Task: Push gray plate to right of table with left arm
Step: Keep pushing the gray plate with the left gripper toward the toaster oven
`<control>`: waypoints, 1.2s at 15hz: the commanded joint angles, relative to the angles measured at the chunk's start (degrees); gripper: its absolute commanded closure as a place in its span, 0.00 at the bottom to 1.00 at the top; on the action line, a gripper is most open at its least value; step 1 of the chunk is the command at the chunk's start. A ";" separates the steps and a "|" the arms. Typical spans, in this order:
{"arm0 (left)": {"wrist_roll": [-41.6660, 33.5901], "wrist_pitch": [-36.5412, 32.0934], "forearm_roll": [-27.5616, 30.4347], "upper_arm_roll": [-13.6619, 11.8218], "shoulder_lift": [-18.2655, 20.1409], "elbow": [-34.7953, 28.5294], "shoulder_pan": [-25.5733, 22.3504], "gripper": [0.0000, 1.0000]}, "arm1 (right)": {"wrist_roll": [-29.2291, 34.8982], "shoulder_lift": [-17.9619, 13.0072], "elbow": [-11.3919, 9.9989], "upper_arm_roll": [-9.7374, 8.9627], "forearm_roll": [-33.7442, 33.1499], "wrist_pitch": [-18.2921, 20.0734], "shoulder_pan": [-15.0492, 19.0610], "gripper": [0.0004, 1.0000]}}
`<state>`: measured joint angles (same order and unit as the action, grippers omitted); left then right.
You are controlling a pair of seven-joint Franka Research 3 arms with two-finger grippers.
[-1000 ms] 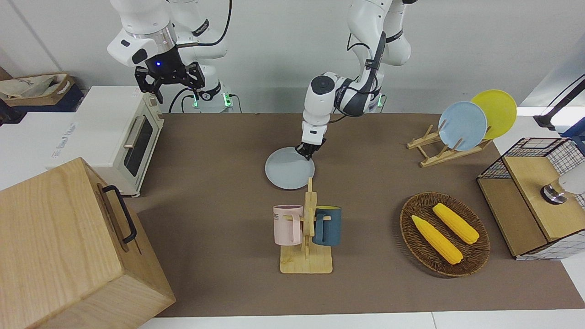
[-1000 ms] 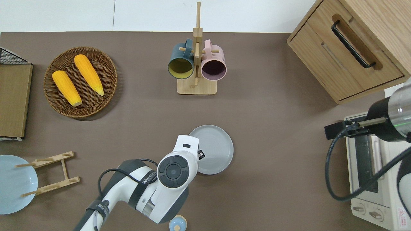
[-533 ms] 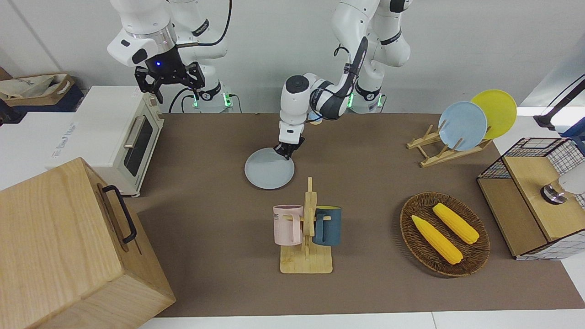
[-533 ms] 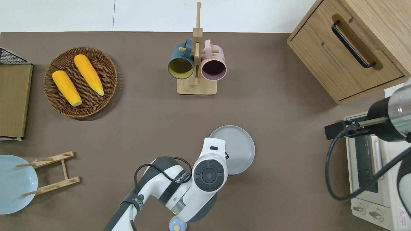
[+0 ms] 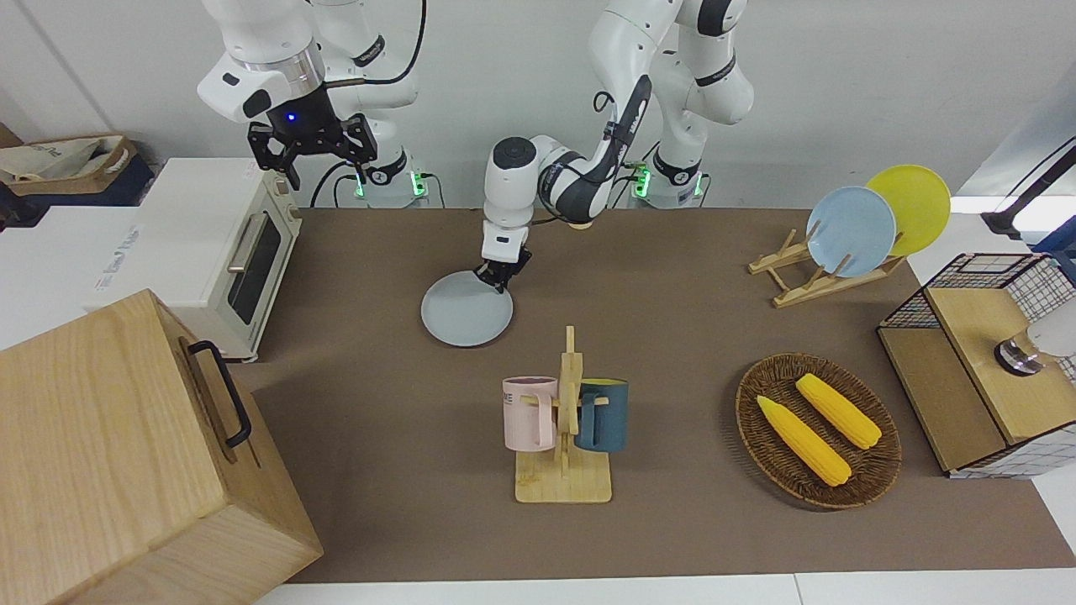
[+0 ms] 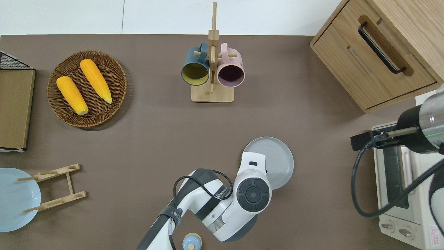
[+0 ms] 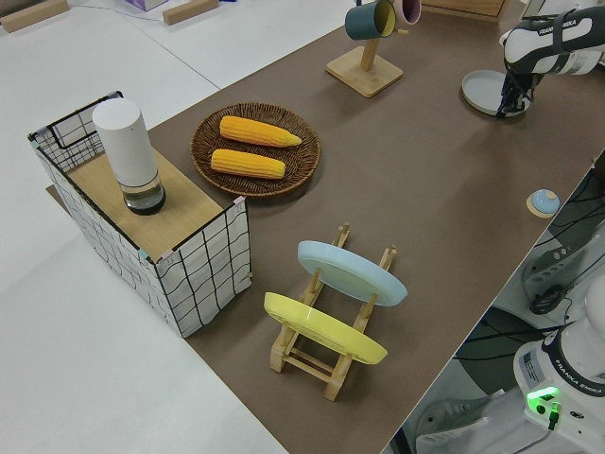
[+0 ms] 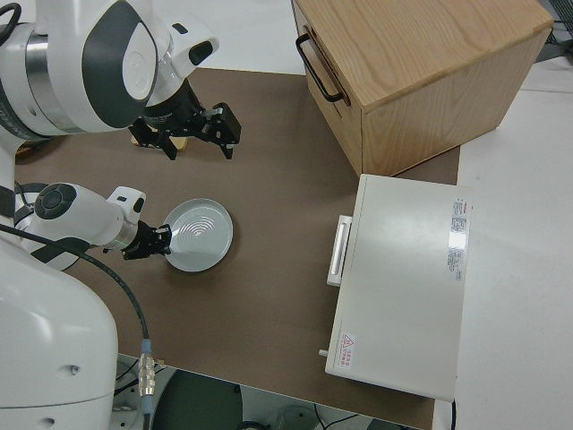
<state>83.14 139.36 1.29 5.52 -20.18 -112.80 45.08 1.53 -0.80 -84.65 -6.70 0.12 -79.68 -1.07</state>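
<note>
The left gripper (image 5: pixel 499 279) presses down on the gray plate's (image 5: pixel 465 309) rim — fingers look pinched together, gripping nothing — so it can shove it flat along the table (image 5: pixel 689 336). The plate lies nearer the robots than the mug rack (image 5: pixel 565 420), toward the toaster oven (image 5: pixel 227 252). The right arm is parked.

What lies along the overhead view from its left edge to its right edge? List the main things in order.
Sky-blue plate → wicker basket of corn → mug rack → gray plate, with the left gripper on it → wooden cabinet → toaster oven.
</note>
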 commanded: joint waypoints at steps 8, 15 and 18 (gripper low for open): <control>2.46 -3.13 -3.83 -0.69 -2.32 4.17 0.89 0.17 | 0.05 -0.17 0.46 -0.77 0.59 0.93 1.15 0.02; -2.01 -11.55 -4.28 -2.09 0.14 7.59 -0.34 0.02 | 0.05 -0.17 0.46 -0.86 0.59 0.84 1.15 0.02; -8.67 -15.24 -4.28 -2.27 1.45 9.00 -1.84 0.02 | 0.14 -0.17 0.46 -0.86 0.59 0.84 1.15 0.02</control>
<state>80.58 128.88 -2.03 3.35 -20.53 -105.38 44.84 1.53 -0.80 -84.65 -6.70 0.12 -79.68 -1.07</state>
